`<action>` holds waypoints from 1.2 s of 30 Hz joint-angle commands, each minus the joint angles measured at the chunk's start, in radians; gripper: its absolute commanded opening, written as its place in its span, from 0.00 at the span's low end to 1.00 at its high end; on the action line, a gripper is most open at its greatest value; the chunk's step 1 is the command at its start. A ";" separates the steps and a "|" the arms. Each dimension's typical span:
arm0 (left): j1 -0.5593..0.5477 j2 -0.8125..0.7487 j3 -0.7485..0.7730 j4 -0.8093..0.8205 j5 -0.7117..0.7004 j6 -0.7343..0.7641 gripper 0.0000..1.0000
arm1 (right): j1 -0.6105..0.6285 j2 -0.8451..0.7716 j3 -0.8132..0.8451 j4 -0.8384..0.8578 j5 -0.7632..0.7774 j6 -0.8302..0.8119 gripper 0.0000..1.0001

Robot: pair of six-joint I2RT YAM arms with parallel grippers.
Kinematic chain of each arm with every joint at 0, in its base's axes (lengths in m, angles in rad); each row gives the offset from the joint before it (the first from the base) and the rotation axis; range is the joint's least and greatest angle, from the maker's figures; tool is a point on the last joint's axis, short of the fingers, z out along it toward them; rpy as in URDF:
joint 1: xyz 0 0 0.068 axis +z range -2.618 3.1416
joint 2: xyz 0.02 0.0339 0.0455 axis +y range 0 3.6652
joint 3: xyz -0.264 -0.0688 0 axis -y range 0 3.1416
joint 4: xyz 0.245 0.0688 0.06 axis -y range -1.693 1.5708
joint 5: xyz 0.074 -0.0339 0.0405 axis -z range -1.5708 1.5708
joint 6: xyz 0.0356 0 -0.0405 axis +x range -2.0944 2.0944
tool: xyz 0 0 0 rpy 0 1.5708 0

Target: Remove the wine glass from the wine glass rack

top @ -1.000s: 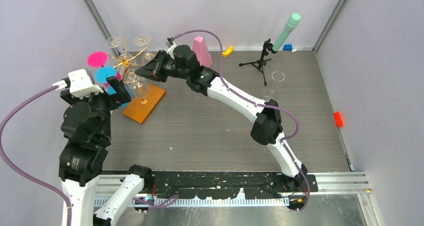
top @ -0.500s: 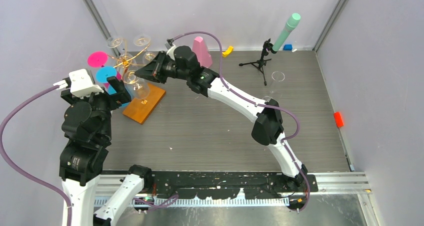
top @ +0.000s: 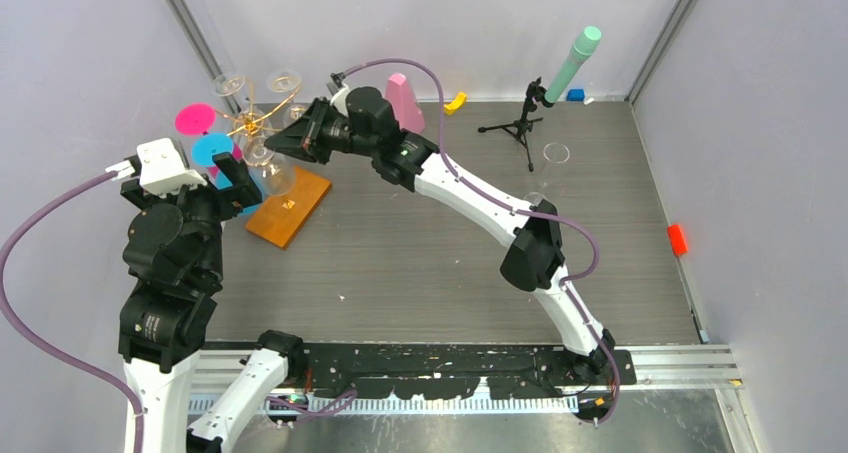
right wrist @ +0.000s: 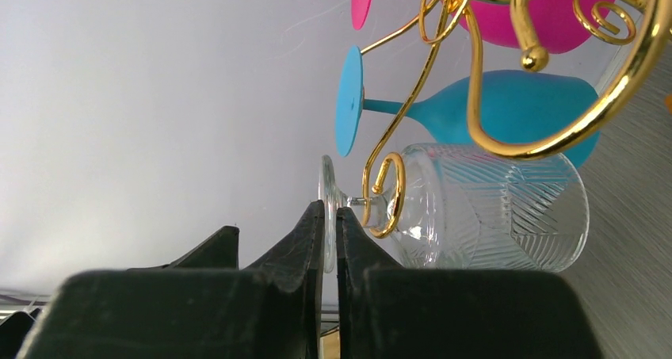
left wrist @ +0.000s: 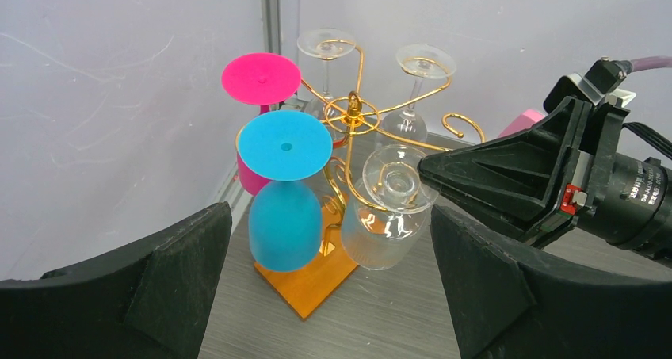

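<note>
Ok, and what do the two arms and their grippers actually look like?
Both the left arm and the right arm have white links and bulky black joint housings. A purple cable loops to each wrist. The left gripper and the right gripper carry matt black wedge-shaped fingers. A white camera box tops the left wrist; the right gripper shows a small red tab.

No writing can be read anywhere. The small white print on the right arm's black wrist housing (left wrist: 638, 191), right of the gold rack (left wrist: 353, 109), is too fine to make out.
</note>
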 commanded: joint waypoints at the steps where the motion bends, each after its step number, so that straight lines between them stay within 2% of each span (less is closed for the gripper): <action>1: 0.005 -0.002 -0.001 0.055 -0.016 0.013 0.99 | 0.012 -0.018 0.082 0.096 -0.027 0.027 0.00; 18: 0.005 -0.008 -0.007 0.071 -0.028 0.008 0.99 | 0.026 0.028 0.126 0.090 -0.015 0.027 0.00; 36: 0.005 -0.017 -0.013 0.072 -0.037 0.014 0.99 | 0.026 0.050 0.098 0.197 0.091 0.008 0.00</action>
